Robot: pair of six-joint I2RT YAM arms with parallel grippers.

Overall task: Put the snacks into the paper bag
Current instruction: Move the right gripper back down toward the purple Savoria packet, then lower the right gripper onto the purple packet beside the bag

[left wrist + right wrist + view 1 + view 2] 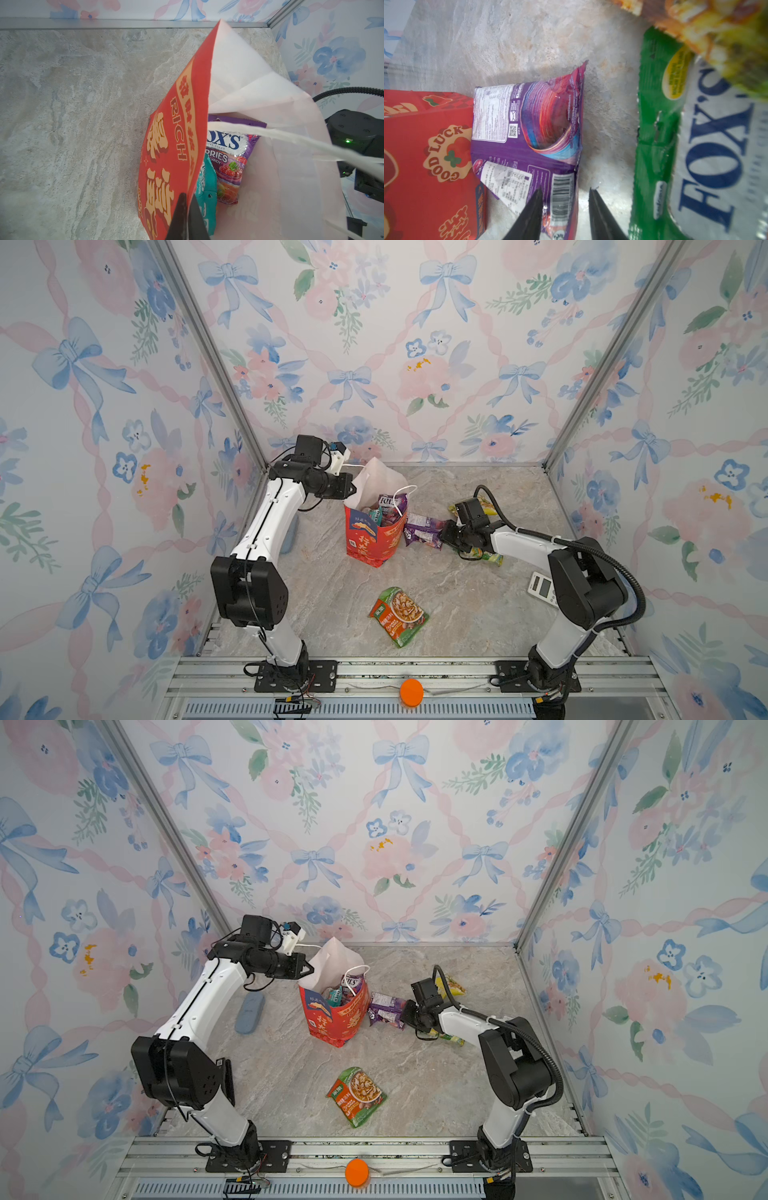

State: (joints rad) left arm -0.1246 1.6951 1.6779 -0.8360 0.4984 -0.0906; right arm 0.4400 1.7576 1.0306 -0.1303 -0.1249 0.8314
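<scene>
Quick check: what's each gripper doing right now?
Left gripper: shut, pinching the top edge of the paper bag.
Right gripper: open, jaws astride the purple packet, not clamped yet.

Marbled tabletop (478,605) — upright paper bag (370,541), purple packet (422,531) beside it — green-orange packet (399,616) apart.

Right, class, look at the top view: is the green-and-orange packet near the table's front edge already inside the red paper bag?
No, the green-and-orange packet lies flat on the table, apart from the paper bag.

Green packet (494,559) mostly beneath right arm (517,540)
</scene>
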